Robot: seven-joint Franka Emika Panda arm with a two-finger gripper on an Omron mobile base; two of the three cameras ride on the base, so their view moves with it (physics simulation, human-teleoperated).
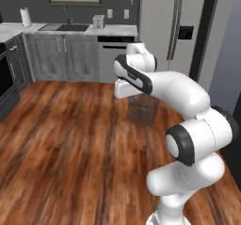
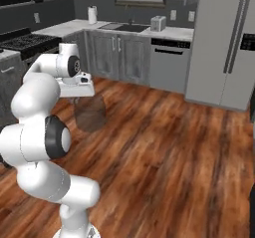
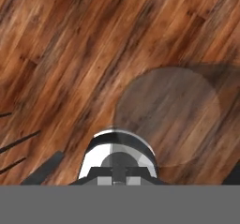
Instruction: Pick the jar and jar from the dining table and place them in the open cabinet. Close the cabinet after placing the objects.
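Carry step, I'd say: best to keep the hand level and the base slow so the jar (image 1: 142,111) didn't swing or slip on the way to the cabinet. Gripper (image 1: 138,98) jaws were pinched together on the jar's top. The see-through jar hung over the floor, well apart from the sink counter (image 1: 28,29).

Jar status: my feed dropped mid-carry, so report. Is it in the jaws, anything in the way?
Jaws shut on jar. Jar hangs clear above wood floor. Not yet placed. Nothing close around it.
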